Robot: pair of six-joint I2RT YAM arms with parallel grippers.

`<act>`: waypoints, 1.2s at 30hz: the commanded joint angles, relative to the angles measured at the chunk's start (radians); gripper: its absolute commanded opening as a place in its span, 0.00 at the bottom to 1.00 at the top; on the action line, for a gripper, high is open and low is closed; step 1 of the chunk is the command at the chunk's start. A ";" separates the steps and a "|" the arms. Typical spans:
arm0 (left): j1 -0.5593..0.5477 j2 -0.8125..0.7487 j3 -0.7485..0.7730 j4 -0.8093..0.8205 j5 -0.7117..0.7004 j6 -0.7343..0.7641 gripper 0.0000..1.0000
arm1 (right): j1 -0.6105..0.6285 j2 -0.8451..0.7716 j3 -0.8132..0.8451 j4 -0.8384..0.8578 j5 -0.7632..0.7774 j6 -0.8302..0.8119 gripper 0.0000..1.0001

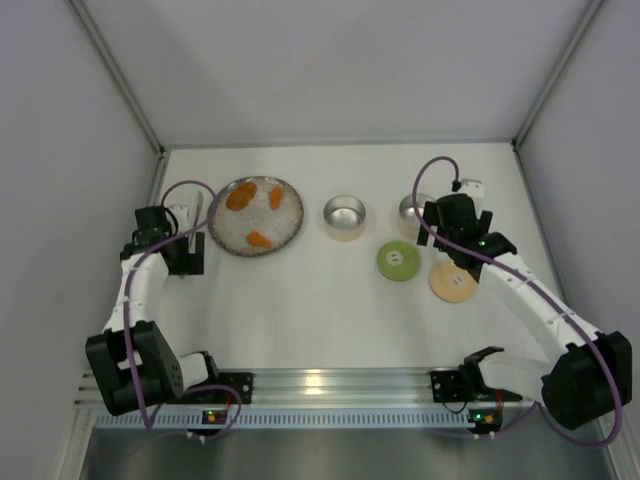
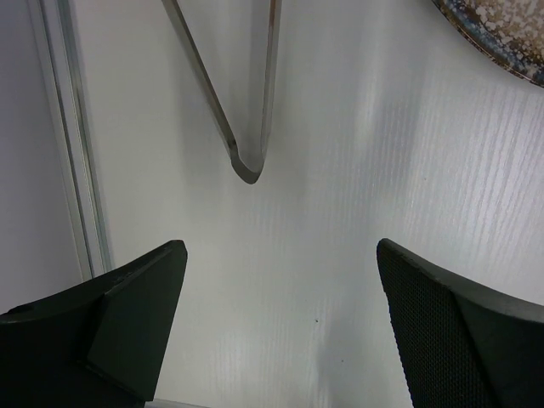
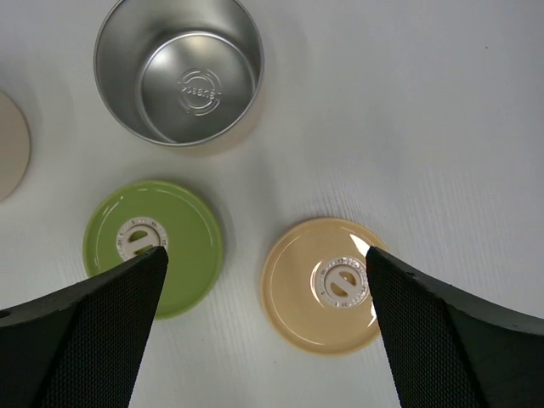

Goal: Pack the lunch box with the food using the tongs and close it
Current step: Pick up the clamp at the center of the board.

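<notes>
The tongs [image 1: 197, 214] lie just left of the plate; in the left wrist view their joined end [image 2: 246, 175] points at my left gripper [image 2: 280, 245], which is open over bare table a short way off. In the top view the left gripper [image 1: 188, 250] sits near the plate's left rim. Three orange food chunks [image 1: 240, 197] [image 1: 275, 196] [image 1: 259, 239] rest on the plate. One open steel tin [image 1: 344, 216] stands mid-table; a second tin [image 3: 178, 70] is empty. My right gripper [image 3: 265, 251] [image 1: 455, 232] hangs open above the green lid [image 3: 153, 246] and the tan lid [image 3: 327, 285], holding nothing.
The speckled grey plate [image 1: 290, 228] [image 2: 501, 34] sits at the far left. A metal rail [image 2: 72, 153] runs along the table's left edge beside the tongs. White walls enclose the table on three sides. Both lids [image 1: 399, 261] [image 1: 453, 282] lie flat, white centres up.
</notes>
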 commanded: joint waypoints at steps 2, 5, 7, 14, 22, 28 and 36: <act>0.001 -0.007 0.018 0.031 -0.023 -0.043 0.99 | 0.018 -0.030 0.019 0.042 -0.007 0.016 0.99; 0.001 0.044 0.088 -0.016 -0.017 -0.039 0.99 | 0.020 -0.039 0.029 0.032 -0.025 0.008 0.99; -0.001 0.079 0.128 -0.033 -0.016 -0.011 0.99 | 0.018 -0.053 0.023 0.053 -0.027 0.005 0.99; -0.070 0.179 0.128 0.016 -0.154 0.056 0.99 | 0.018 -0.079 0.013 0.113 -0.074 -0.024 0.99; -0.088 0.298 0.167 0.059 -0.250 -0.054 0.99 | 0.018 -0.041 0.072 0.085 -0.105 -0.059 0.99; -0.079 0.348 0.180 0.094 -0.309 -0.079 0.99 | 0.018 -0.012 0.124 0.067 -0.125 -0.069 0.99; -0.032 0.495 0.266 0.100 -0.203 -0.129 0.99 | 0.018 0.039 0.215 0.016 -0.127 -0.073 0.99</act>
